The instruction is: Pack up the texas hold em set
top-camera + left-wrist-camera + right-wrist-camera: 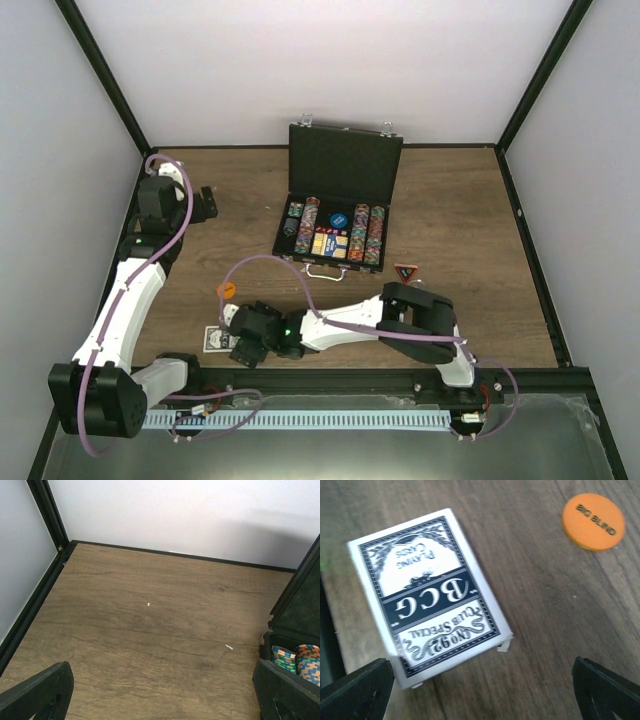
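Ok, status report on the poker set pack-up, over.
Left gripper open, empty. Right gripper open over white-and-navy card box. Black hinged case open; round orange disc, dark triangle outside it. Nothing blocking.

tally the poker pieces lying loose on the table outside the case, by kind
card deck box: 1
orange disc: 1
triangle marker: 1
other small piece: 1
total: 4
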You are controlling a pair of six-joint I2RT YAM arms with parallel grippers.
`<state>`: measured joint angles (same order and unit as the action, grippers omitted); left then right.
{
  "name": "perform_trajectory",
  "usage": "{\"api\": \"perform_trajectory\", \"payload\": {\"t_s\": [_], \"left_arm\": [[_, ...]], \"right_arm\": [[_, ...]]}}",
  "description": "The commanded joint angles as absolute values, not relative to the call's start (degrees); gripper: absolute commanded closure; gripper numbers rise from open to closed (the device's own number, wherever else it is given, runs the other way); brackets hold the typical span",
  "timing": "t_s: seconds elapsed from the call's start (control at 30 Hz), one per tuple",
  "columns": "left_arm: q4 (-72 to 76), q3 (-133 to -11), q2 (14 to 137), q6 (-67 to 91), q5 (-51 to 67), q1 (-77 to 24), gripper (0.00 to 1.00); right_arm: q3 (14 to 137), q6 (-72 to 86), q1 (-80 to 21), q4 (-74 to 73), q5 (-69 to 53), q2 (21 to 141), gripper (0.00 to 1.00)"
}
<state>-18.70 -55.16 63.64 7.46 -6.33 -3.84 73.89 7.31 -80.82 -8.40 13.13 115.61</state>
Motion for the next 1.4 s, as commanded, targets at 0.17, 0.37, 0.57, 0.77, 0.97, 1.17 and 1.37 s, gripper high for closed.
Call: {"api": "perform_trajectory", "payload": {"t_s": [0.17,0.37,0.57,0.77,0.97,1.17,1.37], "left_arm": [[-18.0,-55.1,64.2,7.9,-5.7,-3.8,0.00],[-18.0,-55.2,64.5,7.9,-5.5,-3.9,0.00],[-18.2,-55.2,64.6,7.8,-5.3,-3.9,0.00],[-18.2,-55.2,64.5,7.8,-5.2,-3.8,0.00],[-18.1,-55.2,64.5,7.8,-4.8,-3.8,0.00],[-18.2,-55.2,64.6,7.8,-4.4,-3.9,0.00],[-18.2,-55.2,64.6,8.0,-3.9,-4.0,0.00]], "right_arm": [[69.4,-5.0,-78.7,3.0,-0.4,112.2,0.00],[69.9,-7.5,-77.5,4.5,-2.2,113.6,0.00],[70.3,-9.9,-77.5,5.2,-3.1,115.3,0.00],[71.9,-11.9,-75.8,3.7,-6.4,117.9,0.00],[74.2,-12.9,-75.8,3.1,-5.8,121.3,0.00],[74.8,-14.5,-75.8,3.9,-5.4,122.3,0.06],[72.3,-12.7,-75.2,5.4,-9.9,120.4,0.24]]}}
